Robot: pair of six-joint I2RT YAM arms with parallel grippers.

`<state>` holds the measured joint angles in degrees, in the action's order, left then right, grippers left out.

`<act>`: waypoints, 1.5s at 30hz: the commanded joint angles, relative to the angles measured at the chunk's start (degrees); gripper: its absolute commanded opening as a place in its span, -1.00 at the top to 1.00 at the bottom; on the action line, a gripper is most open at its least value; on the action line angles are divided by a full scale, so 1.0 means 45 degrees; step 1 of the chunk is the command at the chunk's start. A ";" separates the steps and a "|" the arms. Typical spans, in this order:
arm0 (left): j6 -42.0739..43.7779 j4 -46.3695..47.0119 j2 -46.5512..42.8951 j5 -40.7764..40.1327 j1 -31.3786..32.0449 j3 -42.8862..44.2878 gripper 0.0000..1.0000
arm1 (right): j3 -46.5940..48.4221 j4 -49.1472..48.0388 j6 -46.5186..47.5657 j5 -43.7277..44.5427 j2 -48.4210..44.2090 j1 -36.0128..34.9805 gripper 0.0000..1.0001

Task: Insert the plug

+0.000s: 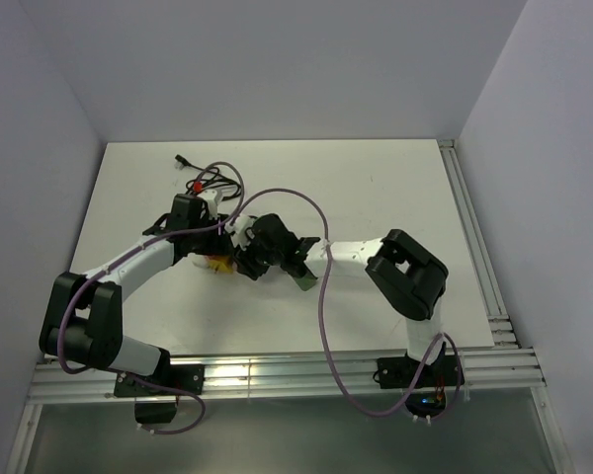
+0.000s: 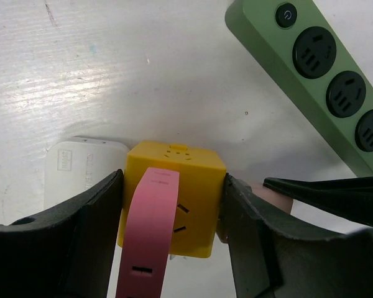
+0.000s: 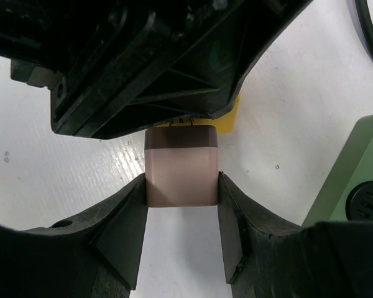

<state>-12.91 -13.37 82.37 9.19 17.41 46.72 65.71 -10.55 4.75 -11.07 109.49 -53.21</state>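
A yellow cube socket [image 2: 174,186] with a pink strap [image 2: 150,230] across its face is held above the white table. My left gripper [image 2: 172,186] is shut on its two sides. My right gripper [image 3: 181,186] is shut on a pale pink plug block [image 3: 181,167]. The plug's metal prongs [image 3: 183,122] point at the cube's right side [image 3: 232,117]. The left gripper's black body hides where plug and cube meet. In the top view both grippers, left [image 1: 220,252] and right [image 1: 245,259], meet left of the table's middle.
A green power strip [image 2: 336,87] with several round sockets lies diagonally to the right of the cube; it also shows in the right wrist view [image 3: 354,180]. A white adapter [image 2: 74,167] lies just behind the cube's left. Loose cables [image 1: 203,180] lie at the table's back left.
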 commanded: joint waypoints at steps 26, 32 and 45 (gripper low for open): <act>-0.0765 -0.1658 0.1148 0.3856 0.0760 -0.0128 0.99 | -0.0618 -0.6444 -0.0333 0.3845 -0.0308 -0.0655 1.00; -0.0745 -0.1620 0.1422 0.4169 0.1014 -0.0148 0.99 | 0.0064 -0.6543 -0.0510 0.3476 0.0003 -0.0461 1.00; -0.0667 -0.1659 0.1813 0.4462 0.1444 -0.0069 0.99 | 0.2449 -0.4002 -0.0098 0.4102 0.0786 -0.0480 1.00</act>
<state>-11.44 -6.07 87.77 11.68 17.50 49.54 68.75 -8.16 2.17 4.01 113.14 -55.99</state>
